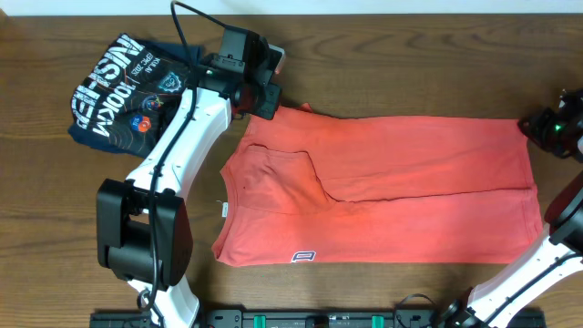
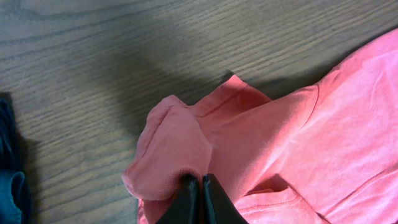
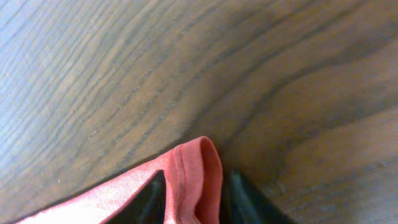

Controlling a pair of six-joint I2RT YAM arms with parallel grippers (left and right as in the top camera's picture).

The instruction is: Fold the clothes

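Observation:
The orange-red T-shirt [image 1: 410, 191] lies spread sideways on the wooden table, its far long edge folded over toward the middle. A small white label [image 1: 305, 257] shows near its front edge. My left gripper [image 1: 264, 98] is at the shirt's far left corner. In the left wrist view it [image 2: 200, 185] is shut on a bunched fold of the shirt [image 2: 298, 137]. My right gripper [image 1: 545, 129] is at the far right corner. In the right wrist view its fingers [image 3: 196, 180] sit on either side of the shirt's hem corner [image 3: 124, 193], closing on it.
A folded dark navy shirt [image 1: 127, 87] with white lettering and colourful logos lies at the far left, beside my left arm; its edge shows in the left wrist view [image 2: 9, 180]. Bare wood table [image 1: 410, 64] runs behind the T-shirt. The arm bases stand at the front edge.

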